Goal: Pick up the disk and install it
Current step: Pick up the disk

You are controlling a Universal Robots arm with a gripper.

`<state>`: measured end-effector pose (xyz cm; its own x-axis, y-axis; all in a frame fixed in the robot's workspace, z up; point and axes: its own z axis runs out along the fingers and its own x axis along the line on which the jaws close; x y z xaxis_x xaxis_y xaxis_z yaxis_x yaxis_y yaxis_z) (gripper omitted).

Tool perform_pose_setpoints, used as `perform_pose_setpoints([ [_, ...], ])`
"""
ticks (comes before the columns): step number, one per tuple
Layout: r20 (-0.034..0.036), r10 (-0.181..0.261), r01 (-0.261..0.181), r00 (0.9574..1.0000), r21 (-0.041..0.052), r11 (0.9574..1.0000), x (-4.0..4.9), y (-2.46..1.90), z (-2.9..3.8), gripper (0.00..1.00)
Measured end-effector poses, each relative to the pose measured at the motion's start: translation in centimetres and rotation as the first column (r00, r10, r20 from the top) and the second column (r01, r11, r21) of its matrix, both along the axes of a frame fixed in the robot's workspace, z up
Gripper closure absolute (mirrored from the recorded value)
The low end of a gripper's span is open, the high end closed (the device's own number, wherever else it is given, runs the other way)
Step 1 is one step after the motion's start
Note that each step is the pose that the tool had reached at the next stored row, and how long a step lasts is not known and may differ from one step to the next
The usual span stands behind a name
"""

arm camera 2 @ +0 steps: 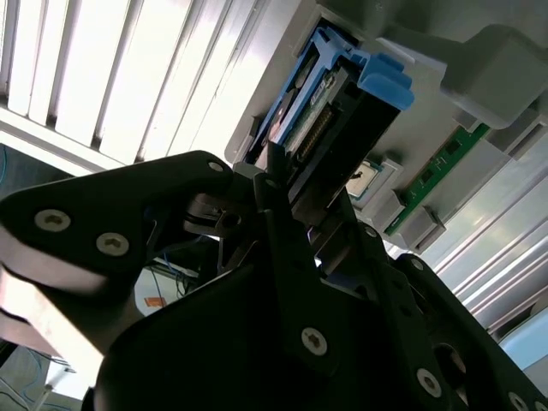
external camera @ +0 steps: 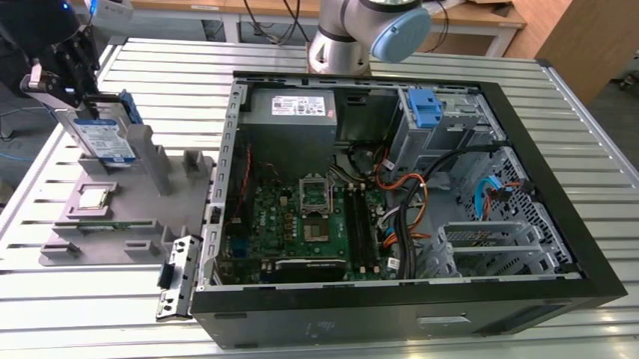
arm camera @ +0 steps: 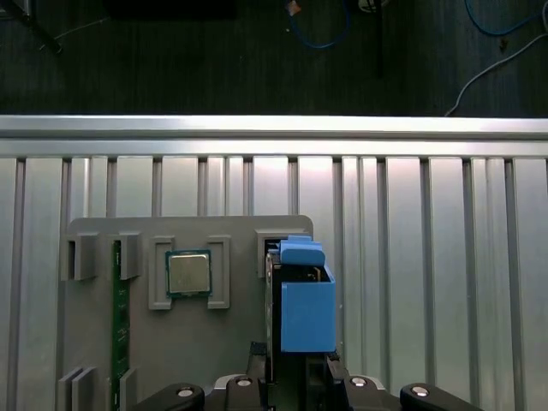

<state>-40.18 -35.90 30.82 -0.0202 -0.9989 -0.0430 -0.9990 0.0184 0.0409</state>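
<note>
Gripping | disk (external camera: 103,140) upright between fingers (arm camera 2: 282,214) | in grey stand (external camera: 140,213)

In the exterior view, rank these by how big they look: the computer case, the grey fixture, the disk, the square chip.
1. computer case, by far the largest
2. grey fixture
3. disk, standing upright in the fixture
4. square chip, the smallest

No two look alike in size, so there are no ties.
</note>
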Motion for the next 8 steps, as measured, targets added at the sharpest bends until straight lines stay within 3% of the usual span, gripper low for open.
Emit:
perform_pose_setpoints([
  [8,-0.0002,0.0,0.0,1.0,-0.0001,1.0,0.0,0.0,0.06,0.65],
])
